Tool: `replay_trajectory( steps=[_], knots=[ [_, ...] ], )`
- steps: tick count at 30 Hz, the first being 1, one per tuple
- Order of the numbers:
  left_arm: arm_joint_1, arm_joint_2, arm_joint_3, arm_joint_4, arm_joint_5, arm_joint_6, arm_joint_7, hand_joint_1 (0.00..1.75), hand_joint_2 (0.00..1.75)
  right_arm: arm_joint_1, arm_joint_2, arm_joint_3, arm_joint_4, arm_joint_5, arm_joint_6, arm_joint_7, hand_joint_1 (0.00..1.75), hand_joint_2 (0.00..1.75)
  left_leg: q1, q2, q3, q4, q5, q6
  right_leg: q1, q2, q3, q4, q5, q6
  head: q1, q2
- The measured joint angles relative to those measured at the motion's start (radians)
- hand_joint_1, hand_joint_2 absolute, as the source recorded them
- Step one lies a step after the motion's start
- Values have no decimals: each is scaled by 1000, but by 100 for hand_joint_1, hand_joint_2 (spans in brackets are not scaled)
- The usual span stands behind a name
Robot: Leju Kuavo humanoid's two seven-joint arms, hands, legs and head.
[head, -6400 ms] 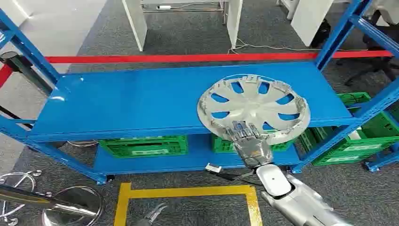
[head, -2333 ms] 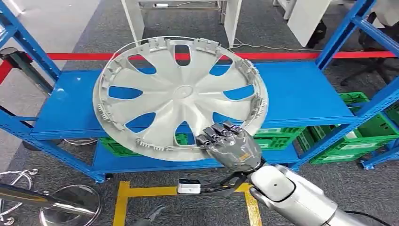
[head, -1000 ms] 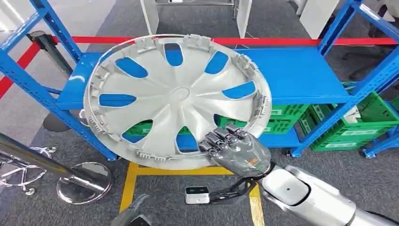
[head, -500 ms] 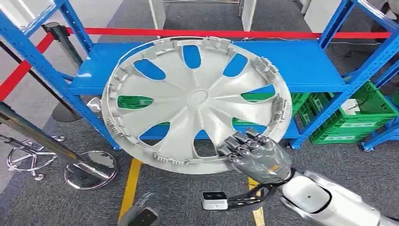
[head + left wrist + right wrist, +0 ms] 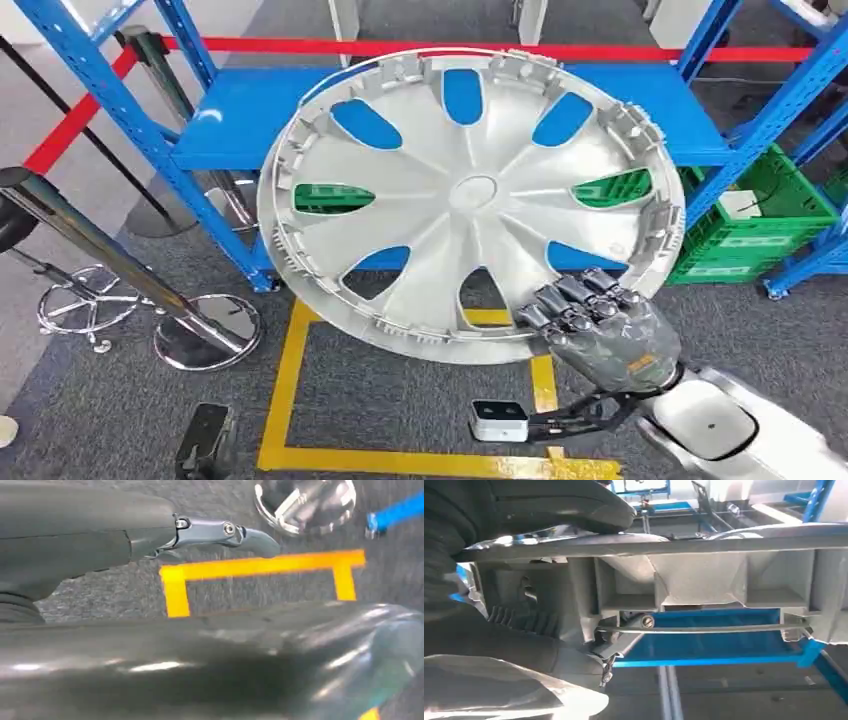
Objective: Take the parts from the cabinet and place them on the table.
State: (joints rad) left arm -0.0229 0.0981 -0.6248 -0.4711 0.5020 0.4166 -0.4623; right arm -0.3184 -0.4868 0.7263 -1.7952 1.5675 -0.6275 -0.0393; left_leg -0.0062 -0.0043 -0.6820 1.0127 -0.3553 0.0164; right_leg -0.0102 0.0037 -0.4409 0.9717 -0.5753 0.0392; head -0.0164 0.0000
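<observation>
Right hand [image 5: 600, 330]: fingers curled over the near rim of the hubcap, gripping it; the right wrist view shows the thumb [image 5: 549, 502] lying over the rim and dark fingers below it, the rim clamped between them.

Hubcap [image 5: 470, 195]: large silver-grey wheel cover with spoke-shaped openings and a ring of small clips around its edge. Held up in the air by the right hand, tilted with its inner face toward the head camera, in front of the blue cabinet and clear of its shelves. The right wrist view shows the rim's ribbed plastic pockets [image 5: 704, 585] and a thin wire ring [image 5: 724, 627] running along it.

Right arm [image 5: 740, 440]: silver, entering from the lower right corner of the head view.

Left hand [image 5: 220, 532]: hangs low over the floor; one dark finger reaches out straight, and whether the others are spread or curled cannot be told.

Blue cabinet [image 5: 230, 110]: open metal shelving with blue uprights; its upper shelf shows behind the hubcap and through the openings. Green crates [image 5: 760, 225] sit on the lower level at the right end.

Floor [image 5: 400, 400]: grey carpet with a yellow tape rectangle [image 5: 290, 390] marked on it, below the hubcap. A chrome stanchion base [image 5: 205, 335] stands at the left beside the cabinet's near left upright; a red barrier tape [image 5: 500, 47] runs behind the cabinet.
</observation>
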Motion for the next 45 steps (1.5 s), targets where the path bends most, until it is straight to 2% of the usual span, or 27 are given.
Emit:
replay_trajectory(
  steps=[2, 3, 5, 7, 8, 10, 12, 13, 14, 17, 19, 21, 22, 23, 24, 27, 29, 30, 33, 34, 37, 38, 40, 42, 43, 44, 45],
  knots=[
    [6, 9, 34, 13, -2, 0, 1, 0, 0, -1, 0, 5, 0, 0, 2, 16, 175, 175, 0, -3, -7, -4, 19, -11, -2, -4, -24, 6, 15, -17, 1, 0],
    [7, 11, 43, 18, -2, 0, 2, 0, 0, -4, 0, 7, 0, 0, 3, 20, 175, 175, 3, -2, -15, 5, -9, -17, -5, -10, -33, 8, 25, -26, -1, 0],
    [10, 11, 60, 22, -3, 0, 3, 0, 0, -8, -2, 8, -1, 0, 4, 22, 175, 175, 8, 0, -40, 115, -149, -29, -3, -12, -52, 9, 51, -44, -7, 0],
    [8, 11, 67, 26, -4, 0, 3, 0, 0, -8, -2, 9, -1, 0, 4, 24, 175, 175, 10, 0, -60, 263, -230, -35, 1, -14, -83, 15, 74, -45, -7, 0],
    [8, 11, 72, 27, -5, 0, 3, 0, 0, -9, -2, 12, -1, 1, 4, 26, 175, 175, 10, 0, -58, 312, -227, -35, 2, -15, -101, 20, 84, -46, -7, 0],
    [9, 11, 82, 30, -13, -1, 6, 0, 0, -9, -2, 19, -1, 1, 3, 35, 175, 175, 10, 0, -7, 284, -161, -30, 4, -15, -139, 34, 101, -45, -7, 0],
    [9, 14, 85, 32, -26, -3, 10, 0, 0, -9, -3, 25, -1, 0, 2, 43, 175, 175, 8, 0, 105, 136, -129, -16, 7, -15, -165, 45, 115, -42, -7, 0],
    [8, 17, 87, 33, -32, -3, 11, 0, 0, -9, -3, 27, -1, 0, 2, 45, 175, 175, 3, 0, 168, 47, -163, -7, 11, -15, -172, 47, 121, -38, -6, 0],
    [7, 19, 89, 35, -37, -3, 12, 0, 0, -10, -6, 29, -1, 0, 2, 48, 175, 175, 4, 1, 196, -10, -180, -3, 12, -17, -177, 50, 129, -32, -3, 0],
    [9, 21, 92, 48, -57, -2, 15, 0, 0, -14, -10, 37, -1, 0, 3, 56, 175, 175, -4, 0, 170, -16, -152, 10, 5, -18, -190, 41, 162, -9, -6, 0],
    [6, 19, 96, 58, -72, -4, 16, 0, 0, -17, -16, 47, -1, 0, 9, 62, 175, 175, 2, 5, 153, -27, -126, 21, 2, -11, -211, 67, 99, 0, -5, 0],
    [2, 19, 106, 66, -84, -7, 16, 0, 0, -25, -19, 59, -1, 2, 18, 65, 175, 175, 2, 6, 121, -26, -101, 32, -1, -9, -248, 202, -28, 8, 1, 0],
    [0, 18, 106, 69, -86, -10, 16, 0, 0, -28, -19, 64, -1, 2, 19, 67, 175, 175, 2, 6, 104, -26, -88, 32, -1, -8, -261, 273, -64, 12, 0, 0],
    [0, 18, 107, 74, -92, -11, 16, 0, 0, -30, -20, 71, 0, 2, 22, 69, 175, 175, 2, 6, 85, -24, -74, 30, -1, -8, -265, 328, -70, 16, 2, 0],
    [0, 18, 107, 77, -96, -14, 16, 0, 0, -30, -20, 76, 0, 2, 24, 71, 175, 175, 2, 6, 68, -23, -62, 29, -2, -8, -256, 348, -43, 18, 2, 0],
    [-3, 15, 107, 83, -110, -19, 16, 0, 0, -37, -20, 83, 0, 1, 31, 75, 175, 175, 6, 6, 15, -14, -24, 17, -5, -8, -137, 223, 68, 22, 1, 0],
    [-6, 17, 107, 89, -117, -19, 16, 0, 0, -54, -20, 91, -1, 1, 33, 77, 175, 175, -1, 4, -9, 3, -8, 6, -7, -5, 2, 28, 14, 23, 3, 0],
    [-7, 16, 107, 91, -121, -19, 16, 0, 0, -55, -20, 93, 0, 1, 34, 79, 175, 175, -2, 4, -13, 6, 6, 1, -5, -1, 11, 3, -9, 4, 0, 0],
    [-6, 16, 107, 101, -136, -19, 16, 0, 0, -56, -20, 103, 0, 0, 36, 86, 175, 175, 0, 1, -18, -1, 36, -11, -2, -6, -22, 17, 13, -17, 2, 0],
    [-7, 17, 107, 106, -140, -19, 16, 0, 0, -60, -20, 107, 0, 0, 38, 87, 175, 175, 5, 1, -24, 8, 6, -17, -6, -12, -28, 18, 21, -26, 2, 0],
    [-11, 22, 107, 109, -161, -20, 16, 0, 0, -71, -14, 120, 0, 1, 55, 95, 175, 175, 9, 2, -63, 215, -200, -34, -2, -13, -65, 22, 62, -43, -4, 0],
    [-14, 23, 107, 110, -171, -22, 17, 0, 0, -75, -9, 127, 1, 1, 59, 99, 175, 175, 9, 2, -71, 283, -224, -36, -1, -13, -83, 26, 76, -43, -4, 0],
    [-19, 24, 107, 110, -190, -29, 24, 0, 0, -84, -4, 136, 3, 1, 66, 106, 175, 175, 9, 2, -51, 322, -191, -33, 2, -14, -121, 36, 94, -44, -4, 0],
    [-20, 27, 107, 110, -206, -34, 28, 0, 0, -94, 0, 148, 6, 1, 72, 111, 175, 175, 9, 2, 41, 215, -130, -22, 5, -13, -157, 50, 110, -42, -5, 0],
    [-23, 31, 107, 110, -214, -34, 29, 0, 0, -100, 3, 153, 8, 1, 72, 113, 175, 175, 6, 1, 119, 107, -125, -11, 6, -13, -169, 54, 119, -40, -5, 0],
    [-26, 34, 107, 110, -225, -34, 30, 0, 0, -102, 5, 157, 8, 1, 72, 116, 175, 175, 4, 1, 163, 38, -165, -3, 11, -13, -177, 54, 126, -35, -3, 0],
    [-29, 35, 108, 110, -239, -35, 30, 0, 0, -107, 5, 162, 10, 1, 72, 119, 175, 175, 2, 1, 178, -4, -168, -3, 10, -15, -180, 55, 134, -30, -2, 0]
  ],
)
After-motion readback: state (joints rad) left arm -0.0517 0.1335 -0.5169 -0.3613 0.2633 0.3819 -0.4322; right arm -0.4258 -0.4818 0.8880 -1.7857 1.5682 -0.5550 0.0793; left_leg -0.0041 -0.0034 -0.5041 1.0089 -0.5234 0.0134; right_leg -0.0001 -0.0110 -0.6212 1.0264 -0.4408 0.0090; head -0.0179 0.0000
